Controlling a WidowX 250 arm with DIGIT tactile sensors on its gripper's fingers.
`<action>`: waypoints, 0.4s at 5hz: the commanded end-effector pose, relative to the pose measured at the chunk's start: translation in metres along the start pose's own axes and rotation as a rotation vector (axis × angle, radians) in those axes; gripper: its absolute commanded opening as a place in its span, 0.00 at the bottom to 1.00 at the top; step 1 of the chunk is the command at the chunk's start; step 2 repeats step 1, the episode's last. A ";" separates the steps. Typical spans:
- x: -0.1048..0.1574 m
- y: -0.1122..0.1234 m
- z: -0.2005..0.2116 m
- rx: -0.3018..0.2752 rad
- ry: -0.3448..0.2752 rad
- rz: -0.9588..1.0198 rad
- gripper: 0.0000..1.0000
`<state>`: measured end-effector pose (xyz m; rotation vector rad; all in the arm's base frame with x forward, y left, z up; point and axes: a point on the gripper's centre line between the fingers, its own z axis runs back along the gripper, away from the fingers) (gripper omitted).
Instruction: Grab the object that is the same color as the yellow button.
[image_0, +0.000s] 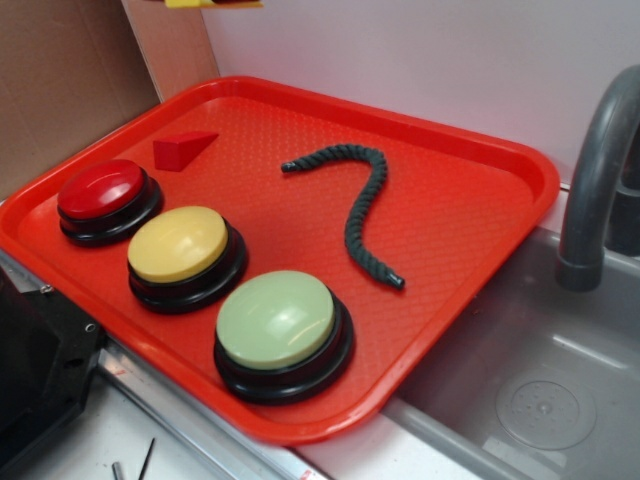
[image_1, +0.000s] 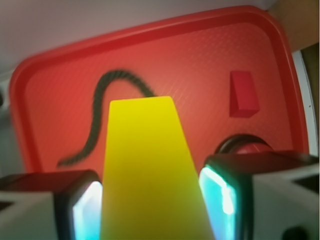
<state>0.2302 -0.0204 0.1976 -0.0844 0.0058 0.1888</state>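
Note:
The yellow wedge block (image_1: 147, 150) sits between my gripper's (image_1: 152, 210) two fingers in the wrist view, and both pads press its sides. It hangs high above the red tray (image_1: 60, 75). In the exterior view only a yellow sliver (image_0: 205, 3) shows at the top edge, and the gripper itself is out of frame there. The yellow button (image_0: 180, 245) stands on the tray's near-left side, between a red button (image_0: 102, 190) and a pale-green button (image_0: 277, 320).
A red wedge block (image_0: 180, 150) lies at the tray's (image_0: 480, 230) far left, and also shows in the wrist view (image_1: 243, 94). A dark rope (image_0: 362, 205) curls across the tray's middle. A grey sink basin (image_0: 540, 400) and faucet (image_0: 595, 190) are on the right. Cardboard (image_0: 60, 80) stands at the left.

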 end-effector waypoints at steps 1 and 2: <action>-0.002 0.006 0.023 -0.007 -0.047 -0.035 0.00; -0.002 0.006 0.023 -0.007 -0.047 -0.035 0.00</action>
